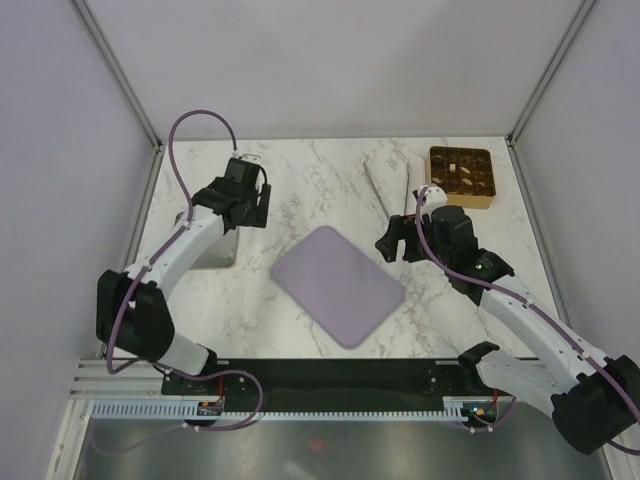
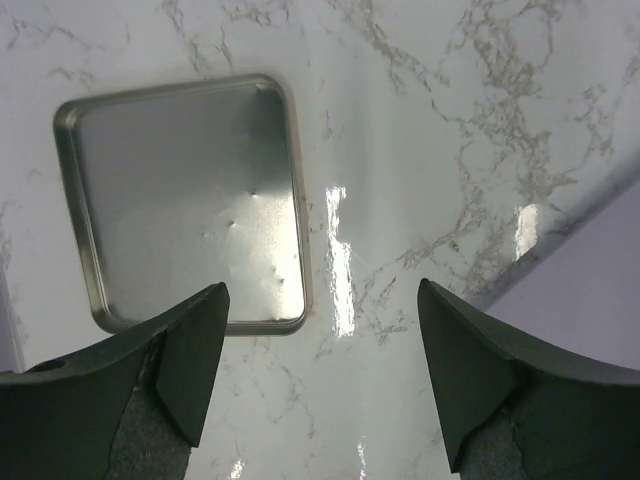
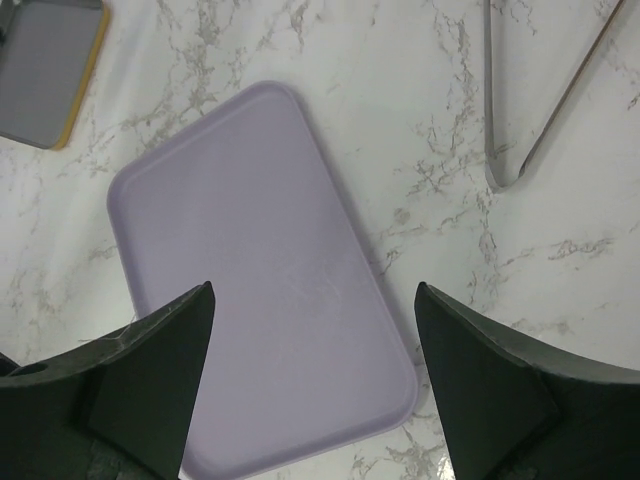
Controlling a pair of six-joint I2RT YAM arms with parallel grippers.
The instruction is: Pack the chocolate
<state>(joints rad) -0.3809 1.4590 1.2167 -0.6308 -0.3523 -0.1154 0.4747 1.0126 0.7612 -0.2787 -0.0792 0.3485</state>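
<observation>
Top external shows the chocolate (image 1: 462, 172) in the gold tray (image 1: 468, 203) at far right, left tool (image 2: 320, 300) and right tool (image 3: 312, 300) both wide and empty.

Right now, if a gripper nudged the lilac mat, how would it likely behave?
The lilac mat lies flat on the glossy marble table, so it would probably slide rather than tip. Its thin edge likely makes pinching it up hard. Straight, crisp edges suggest stiffness.
</observation>
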